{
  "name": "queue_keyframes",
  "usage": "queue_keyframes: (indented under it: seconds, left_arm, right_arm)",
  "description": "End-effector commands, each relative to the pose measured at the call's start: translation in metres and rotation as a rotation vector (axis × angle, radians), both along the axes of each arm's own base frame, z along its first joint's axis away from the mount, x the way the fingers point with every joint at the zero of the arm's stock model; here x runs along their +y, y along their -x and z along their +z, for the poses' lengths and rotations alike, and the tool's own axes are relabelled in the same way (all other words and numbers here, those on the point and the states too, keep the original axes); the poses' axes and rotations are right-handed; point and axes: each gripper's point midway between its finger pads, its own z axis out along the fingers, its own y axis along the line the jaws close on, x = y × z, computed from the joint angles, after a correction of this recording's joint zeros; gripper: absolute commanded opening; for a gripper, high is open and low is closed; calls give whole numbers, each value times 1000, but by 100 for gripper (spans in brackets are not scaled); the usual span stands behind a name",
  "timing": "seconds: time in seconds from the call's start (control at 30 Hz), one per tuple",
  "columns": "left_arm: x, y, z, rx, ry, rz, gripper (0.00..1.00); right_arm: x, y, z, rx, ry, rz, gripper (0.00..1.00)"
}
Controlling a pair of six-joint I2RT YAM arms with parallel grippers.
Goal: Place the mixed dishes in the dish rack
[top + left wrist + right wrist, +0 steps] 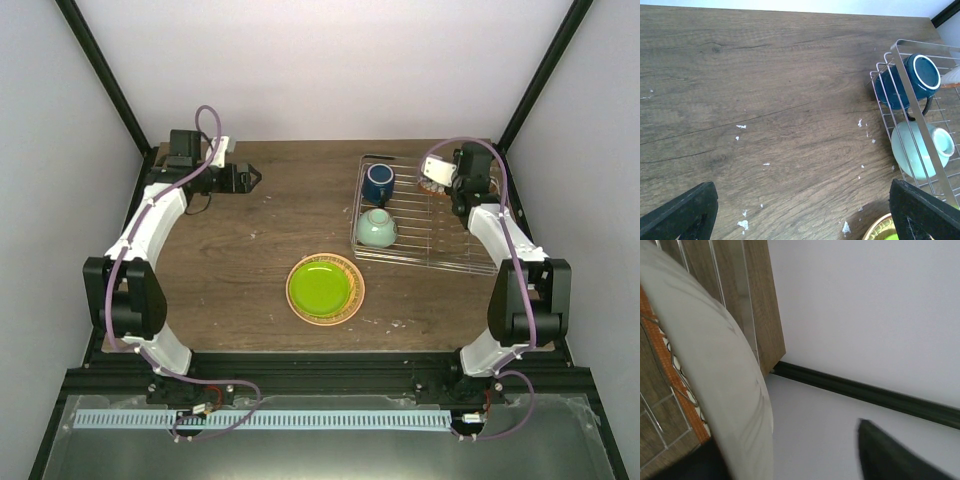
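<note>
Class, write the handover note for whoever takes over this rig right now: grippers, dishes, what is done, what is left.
Left gripper: open, empty, hovering over the table at its far left.
Right gripper: open, at the far right end of the dish rack, right beside the patterned plate.
Done: the dark blue mug and mint-green bowl sit at the rack's left end. The patterned plate stands on edge in the rack.
Left: the green plate lies on another patterned plate on the table in front of the rack and both need loading.

One mug (378,183), one bowl (376,229), three plates (322,288) (433,174)
</note>
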Motion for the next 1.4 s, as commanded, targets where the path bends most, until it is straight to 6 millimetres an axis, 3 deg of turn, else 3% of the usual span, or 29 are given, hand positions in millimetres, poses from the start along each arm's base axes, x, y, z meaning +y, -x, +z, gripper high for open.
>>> queue_keyframes:
  seconds: [0.0,0.03,0.1,0.6,0.8,0.97,1.1,1.37]
  left_arm:
    - [0,-8,9,-20,16,2,95]
    - [0,-8,10,-21,18,0,95]
    - [-1,-9,9,-17,21,-2,95]
    - [-2,-6,4,2,26,-7,95]
    - [0,-3,3,9,23,0,95]
    - [0,0,-2,31,29,10,94]
    - [3,1,-6,42,19,29,94]
    - [9,8,-15,70,-9,52,94]
  right_arm:
    - [2,-2,35,-109,-37,11,81]
    - [4,-1,37,-122,-51,20,90]
    - [7,2,42,-146,-70,34,99]
    - [21,2,56,-169,-340,16,100]
    - [37,6,67,-156,-522,39,100]
    - [55,15,102,-249,-744,94,100]
    - [56,15,119,-303,-883,74,100]
    - [65,3,116,-252,-1163,8,100]
